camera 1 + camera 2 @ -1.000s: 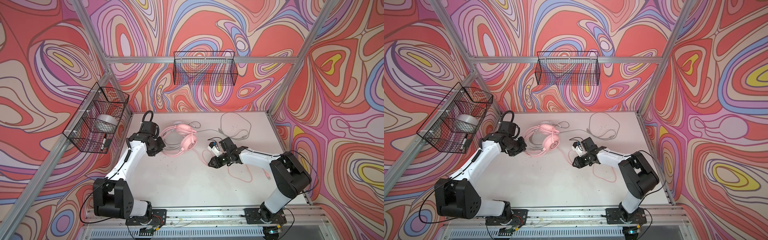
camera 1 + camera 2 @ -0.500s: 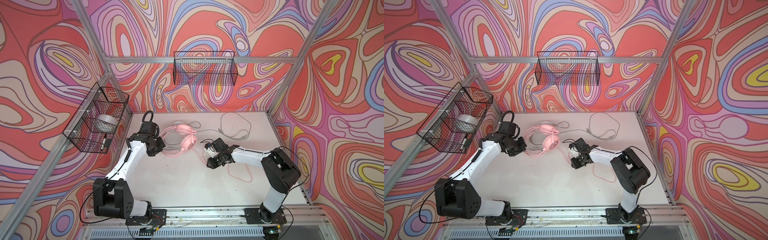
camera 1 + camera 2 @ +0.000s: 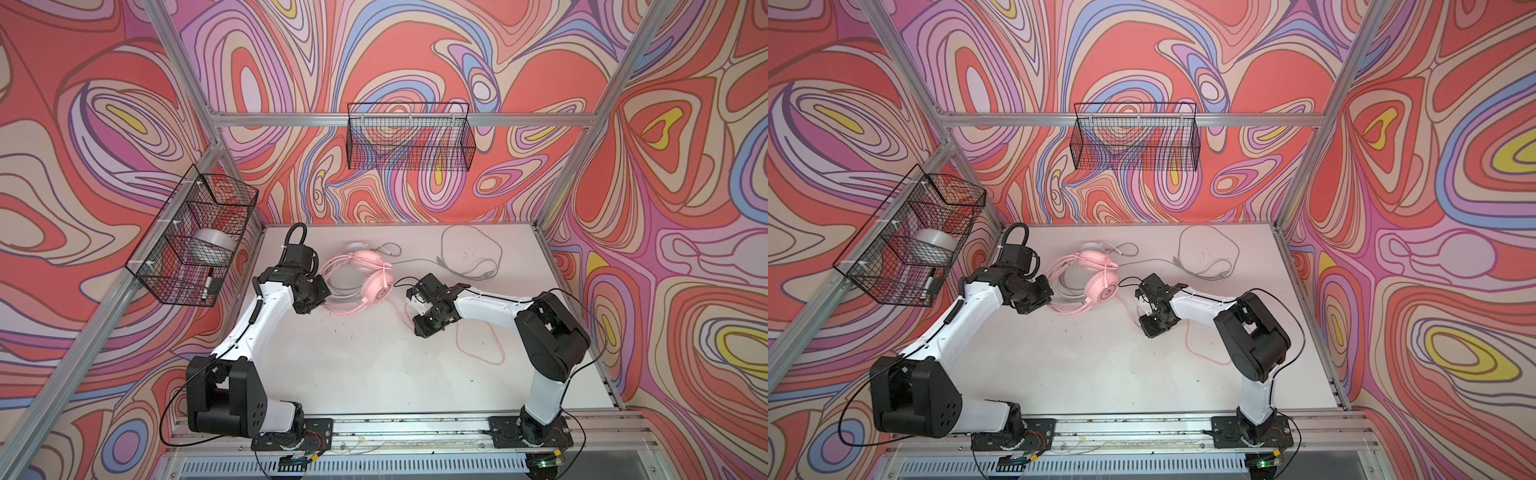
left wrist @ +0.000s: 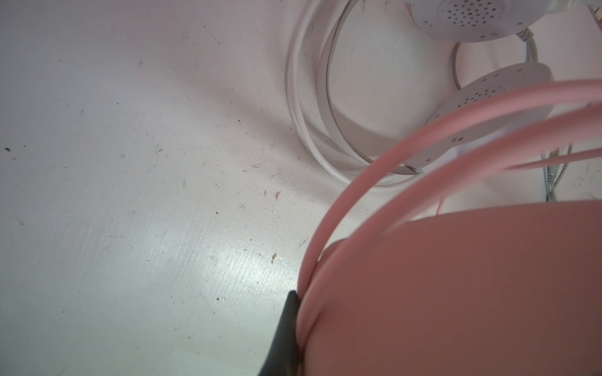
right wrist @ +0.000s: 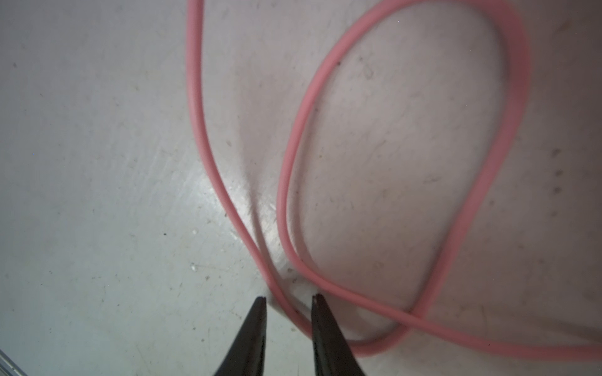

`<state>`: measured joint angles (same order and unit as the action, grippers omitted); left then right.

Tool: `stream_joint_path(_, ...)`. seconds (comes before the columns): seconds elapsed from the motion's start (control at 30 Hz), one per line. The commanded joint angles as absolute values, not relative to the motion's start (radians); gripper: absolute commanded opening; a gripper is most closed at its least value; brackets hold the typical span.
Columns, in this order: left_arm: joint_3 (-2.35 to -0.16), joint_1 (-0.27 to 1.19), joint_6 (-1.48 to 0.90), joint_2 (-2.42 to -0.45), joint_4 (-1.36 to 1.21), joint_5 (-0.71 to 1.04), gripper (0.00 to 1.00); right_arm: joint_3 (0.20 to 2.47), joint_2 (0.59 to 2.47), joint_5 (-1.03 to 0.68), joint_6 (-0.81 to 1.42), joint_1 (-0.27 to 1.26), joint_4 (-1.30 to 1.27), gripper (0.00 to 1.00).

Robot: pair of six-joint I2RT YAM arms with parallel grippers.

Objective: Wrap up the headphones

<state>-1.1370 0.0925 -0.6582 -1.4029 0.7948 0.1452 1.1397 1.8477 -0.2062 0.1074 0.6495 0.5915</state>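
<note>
The pink headphones [image 3: 376,291] [image 3: 1104,291] are held up at the back left of the white table, partly above the white headphones [image 3: 354,248] [image 4: 462,16]. My left gripper [image 3: 319,298] [image 3: 1034,305] is shut on the pink headband; in the left wrist view one dark finger [image 4: 286,322] presses against the pink pad and the other is hidden. The pink cord [image 3: 478,353] [image 5: 293,162] loops across the table to the right. My right gripper [image 3: 420,330] [image 5: 288,298] hangs low over it, jaws narrowly open, with the cord running between the tips. The pale grey cord [image 3: 469,249] loops at the back.
A wire basket [image 3: 166,266] on the left wall holds a tape roll [image 3: 212,245] and a marker. Another wire basket [image 3: 409,139] hangs on the back wall. An aluminium rail [image 3: 395,428] carrying both arm bases runs along the front edge.
My right arm has swung a little to the left, bringing its gripper slightly closer to the pink headphones along the cord. The left arm and the headphones have stayed still.
</note>
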Motion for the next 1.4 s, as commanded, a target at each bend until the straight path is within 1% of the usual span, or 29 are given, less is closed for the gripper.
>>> stream_joint_path(0.0, -1.14, 0.087, -0.667, -1.388, 0.758, 0.161, 0.0, 1.118, 1.852, -0.17, 0.094, 0.65, 0.677, 0.28)
stream_joint_path(0.17, -1.14, 0.087, -0.668, -1.388, 0.759, 0.164, 0.0, 1.129, 1.861, -0.206, 0.067, 0.651, 0.702, 0.28)
stream_joint_path(0.43, -1.139, 0.087, -0.667, -1.385, 0.762, 0.162, 0.0, 1.186, 1.953, -0.203, 0.037, 0.652, 0.832, 0.29)
stream_joint_path(0.53, -1.14, 0.087, -0.668, -1.387, 0.762, 0.162, 0.0, 1.2, 1.979, -0.171, 0.029, 0.658, 0.854, 0.3)
stream_joint_path(0.57, -1.14, 0.087, -0.668, -1.387, 0.762, 0.162, 0.0, 1.205, 1.984, -0.166, 0.023, 0.659, 0.861, 0.31)
stream_joint_path(0.6, -1.141, 0.087, -0.666, -1.388, 0.763, 0.162, 0.0, 1.21, 1.988, -0.166, 0.022, 0.66, 0.868, 0.34)
stream_joint_path(0.63, -1.142, 0.087, -0.665, -1.388, 0.764, 0.161, 0.0, 1.215, 1.987, -0.167, 0.02, 0.66, 0.873, 0.41)
stream_joint_path(0.8, -1.143, 0.086, -0.663, -1.388, 0.765, 0.156, 0.0, 1.212, 1.96, -0.196, 0.004, 0.66, 0.877, 0.42)
stream_joint_path(0.9, -1.14, 0.086, -0.666, -1.392, 0.762, 0.159, 0.0, 1.21, 1.948, -0.195, -0.022, 0.661, 0.895, 0.4)
stream_joint_path(1.0, -1.137, 0.086, -0.671, -1.394, 0.755, 0.164, 0.0, 1.231, 1.97, -0.123, -0.052, 0.671, 0.948, 0.36)
stream_joint_path(1.1, -1.135, 0.086, -0.672, -1.393, 0.755, 0.165, 0.0, 1.238, 1.994, -0.095, -0.076, 0.682, 0.978, 0.32)
stream_joint_path(1.27, -1.136, 0.086, -0.671, -1.393, 0.756, 0.159, 0.0, 1.225, 2.011, -0.071, -0.107, 0.702, 0.972, 0.28)
stream_joint_path(1.37, -1.137, 0.086, -0.672, -1.396, 0.755, 0.162, 0.0, 1.22, 2.017, -0.041, -0.117, 0.716, 0.953, 0.23)
